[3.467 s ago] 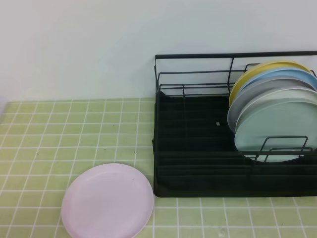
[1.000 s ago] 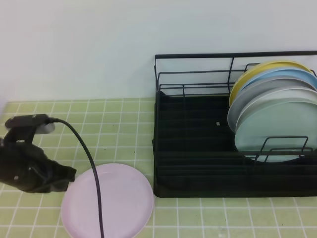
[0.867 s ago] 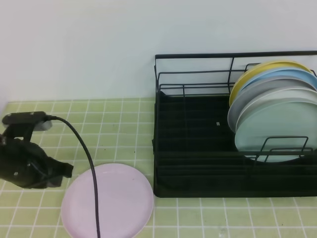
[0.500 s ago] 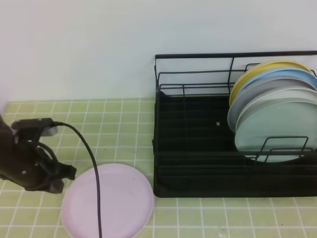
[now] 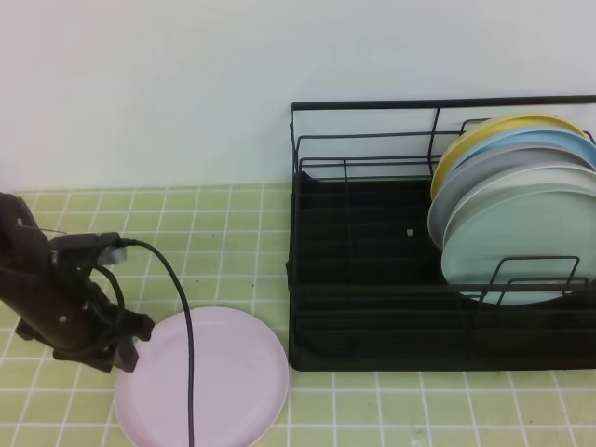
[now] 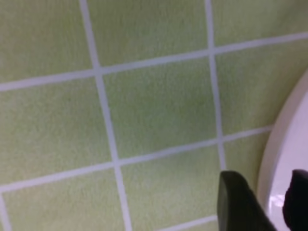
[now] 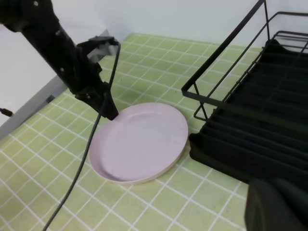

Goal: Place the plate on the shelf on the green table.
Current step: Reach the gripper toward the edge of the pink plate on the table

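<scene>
Pink plate (image 5: 207,377) lies flat on the green tabletop (image 5: 223,242) just left of the black wire shelf (image 5: 372,279), its lower edge cut off in the high view; the left gripper (image 5: 126,349) sits at the plate's left rim, and the left wrist view shows two dark finger tips (image 6: 238,204) with a gap straddling the rim, so jaws parted, not clamped. Right gripper (image 7: 281,207) is only a dark, cropped blur in its own camera, jaws closed and empty. Other plates (image 5: 517,219) stand at the shelf's right end, partly cut by the frame edge.
</scene>
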Controlling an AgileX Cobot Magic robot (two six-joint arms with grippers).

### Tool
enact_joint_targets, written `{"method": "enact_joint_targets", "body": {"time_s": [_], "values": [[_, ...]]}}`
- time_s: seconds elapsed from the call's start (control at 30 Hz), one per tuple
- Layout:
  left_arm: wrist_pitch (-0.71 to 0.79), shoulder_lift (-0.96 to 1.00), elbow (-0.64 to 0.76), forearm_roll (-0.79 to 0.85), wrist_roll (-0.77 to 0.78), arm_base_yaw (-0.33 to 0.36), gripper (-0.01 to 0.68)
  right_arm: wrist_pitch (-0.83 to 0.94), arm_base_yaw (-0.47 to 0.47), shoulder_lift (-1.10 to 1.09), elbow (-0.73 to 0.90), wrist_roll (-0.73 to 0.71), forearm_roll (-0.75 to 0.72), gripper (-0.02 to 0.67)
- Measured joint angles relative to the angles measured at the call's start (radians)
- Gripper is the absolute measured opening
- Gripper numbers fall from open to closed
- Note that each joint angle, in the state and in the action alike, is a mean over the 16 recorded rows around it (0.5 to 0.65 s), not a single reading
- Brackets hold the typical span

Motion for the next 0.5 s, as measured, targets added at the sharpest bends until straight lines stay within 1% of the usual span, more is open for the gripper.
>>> {"method": "enact_joint_targets", "body": {"time_s": [0.2,0.5], "values": [[0.000,0.037,-0.005,-0.015,0.012,0.000,0.212,0.005,0.000,0.000,0.000,0.000,0.002,-0.002],[0.005,0.061,-0.007,-0.066,0.077,0.000,0.204,0.007,0.000,0.000,0.000,0.000,0.001,-0.002]]}}
